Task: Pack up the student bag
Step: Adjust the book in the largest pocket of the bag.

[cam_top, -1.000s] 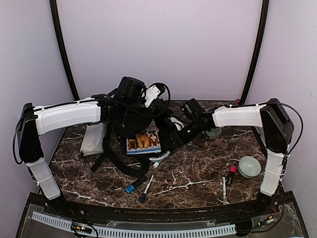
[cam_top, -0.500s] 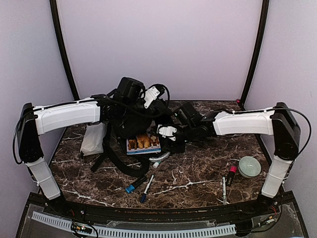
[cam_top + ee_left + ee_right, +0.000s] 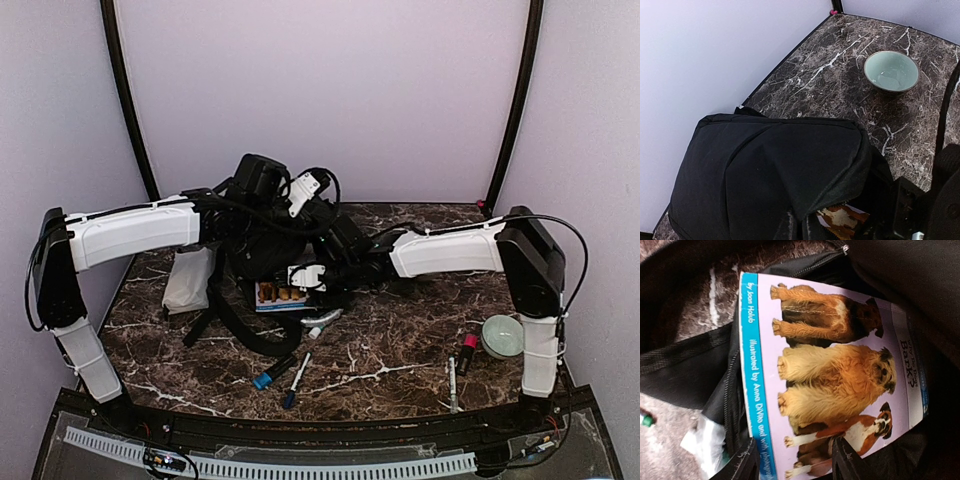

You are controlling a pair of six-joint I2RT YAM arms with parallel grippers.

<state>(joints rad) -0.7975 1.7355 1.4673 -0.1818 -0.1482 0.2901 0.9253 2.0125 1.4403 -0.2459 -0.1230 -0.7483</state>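
The student bag [image 3: 262, 248] lies toward the back left of the marble surface [image 3: 400, 350], straps trailing toward the near edge and its mouth turned that way too. The left gripper [image 3: 799, 226] has its fingers pressed together on a fold of the bag's black fabric, holding the flap up so the mouth gapes. A picture book [image 3: 830, 375] with three dogs on its cover lies part-way inside that opening, its blue-banded edge beside the bag's zip. The right gripper [image 3: 794, 462] hangs low over the book's outer end with fingers spread and the cover showing between them; whether they touch it I cannot tell. The step in hand looks like seating the book in the bag. The next move, I judge, calls for a push that slides it deeper past the zip while the flap is held high. Loose things wait nearer the arms: a blue-capped marker [image 3: 265, 379], a pen [image 3: 297, 378] and a pale bowl [image 3: 502, 336].
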